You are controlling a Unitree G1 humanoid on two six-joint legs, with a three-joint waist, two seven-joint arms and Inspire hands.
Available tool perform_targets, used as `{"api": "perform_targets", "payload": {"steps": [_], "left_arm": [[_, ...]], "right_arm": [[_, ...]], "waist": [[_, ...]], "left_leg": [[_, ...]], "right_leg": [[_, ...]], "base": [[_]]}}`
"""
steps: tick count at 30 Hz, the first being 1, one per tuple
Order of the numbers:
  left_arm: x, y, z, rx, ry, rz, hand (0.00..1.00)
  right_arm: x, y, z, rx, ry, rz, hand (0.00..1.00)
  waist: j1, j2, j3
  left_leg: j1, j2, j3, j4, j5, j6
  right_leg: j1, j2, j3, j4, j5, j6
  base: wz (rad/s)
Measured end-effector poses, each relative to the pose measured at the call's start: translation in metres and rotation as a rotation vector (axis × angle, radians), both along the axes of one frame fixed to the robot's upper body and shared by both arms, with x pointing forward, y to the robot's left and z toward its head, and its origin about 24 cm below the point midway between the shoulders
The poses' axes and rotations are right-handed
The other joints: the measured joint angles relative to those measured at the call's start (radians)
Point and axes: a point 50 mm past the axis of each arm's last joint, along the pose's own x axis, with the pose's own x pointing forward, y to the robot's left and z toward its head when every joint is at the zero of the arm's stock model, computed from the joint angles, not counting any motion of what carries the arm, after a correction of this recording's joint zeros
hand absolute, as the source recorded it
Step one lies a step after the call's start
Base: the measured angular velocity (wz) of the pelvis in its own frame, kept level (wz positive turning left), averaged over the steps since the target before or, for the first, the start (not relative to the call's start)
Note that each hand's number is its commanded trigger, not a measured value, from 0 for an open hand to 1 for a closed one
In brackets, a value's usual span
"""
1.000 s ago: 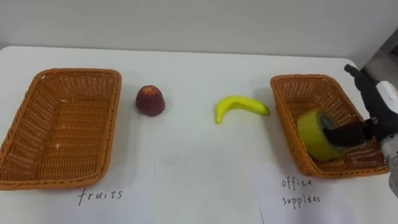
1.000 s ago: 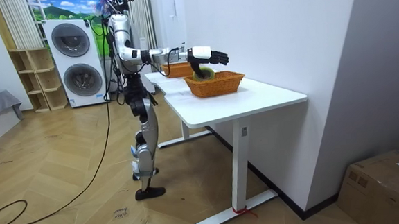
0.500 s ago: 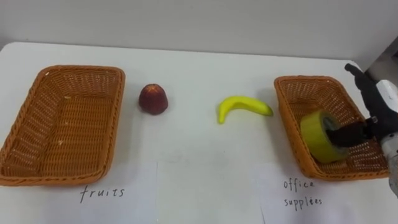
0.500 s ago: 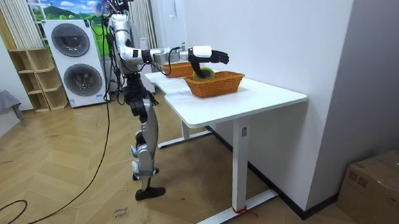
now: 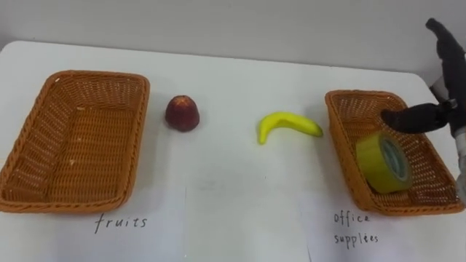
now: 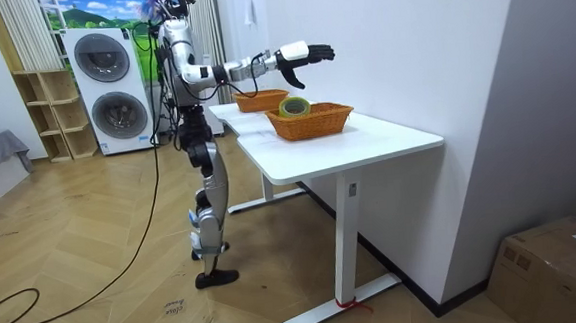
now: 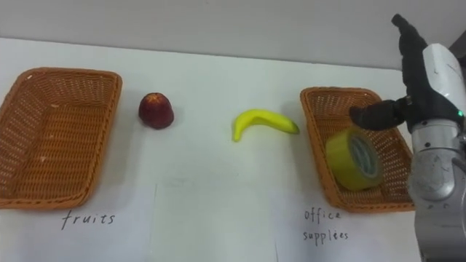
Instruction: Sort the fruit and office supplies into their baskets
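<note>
Right robot hand: I see it spread open, fingers straight and pointing up, thumb stuck out toward the left; it holds nothing and touches nothing.
Hand height: in the room view the robot hand hovers well above the near basket, arm stretched out over the counter.
Tape roll: yellow-green, just below the thumb from my head camera, lying tilted inside the right basket, leaning on its near wall; clear of the hand.
Banana: on the counter to the left of the hand, outside the right basket and close to its left rim, not touching that I can tell.
Apple: farther left of the hand than the banana, standing on the bare counter, well apart from the banana.
Left basket: farthest from the hand, at the counter's far left, near the apple but apart from it.
Paper sheets: one handwritten sheet lies in front of the left basket, another in front of the right basket, below the hand in my view.
Robot stance: upright at the counter's long side, with two washing machines behind it.
</note>
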Motion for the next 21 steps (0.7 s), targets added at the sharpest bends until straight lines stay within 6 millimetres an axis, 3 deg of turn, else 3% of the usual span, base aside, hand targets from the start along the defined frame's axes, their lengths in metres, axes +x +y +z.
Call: {"api": "perform_targets", "payload": {"steps": [3, 8, 17, 21], "left_arm": [[0.002, 0.0, 0.0, 0.001, -0.002, 0.0, 0.0], [0.004, 0.001, 0.001, 0.006, -0.006, 0.006, 0.0], [0.016, 0.001, 0.003, -0.009, -0.047, -0.007, 0.0], [0.014, 0.001, 0.003, -0.009, -0.041, -0.006, 0.0]], "right_arm": [[0.001, 0.001, 0.001, 0.002, -0.004, 0.002, 0.0], [0.005, 0.002, 0.007, 0.0, -0.032, 0.004, 0.0], [0.017, 0.01, 0.026, 0.015, -0.106, 0.038, 0.0], [0.019, 0.023, 0.027, 0.012, -0.108, 0.092, 0.0]], "waist": [[0.003, 0.003, -0.005], [0.006, 0.003, -0.0062], [0.006, -0.01, -0.0015], [0.01, -0.015, -0.0012]], "left_leg": [[-0.003, 0.0, 0.0, 0.001, 0.0, 0.0], [-0.003, -0.001, 0.0, 0.004, 0.0, 0.0], [0.004, 0.0, -0.005, 0.005, 0.0, 0.0], [0.006, 0.0, -0.005, 0.005, 0.0, 0.0]], "right_leg": [[-0.004, 0.0, -0.002, 0.001, 0.0, 0.0], [-0.005, -0.002, -0.001, 0.001, 0.0, 0.0], [0.005, -0.002, -0.006, 0.001, 0.0, 0.0], [0.007, -0.002, -0.006, 0.002, 0.0, 0.0]], "base": [[0.0], [0.0], [0.0], [0.0]]}}
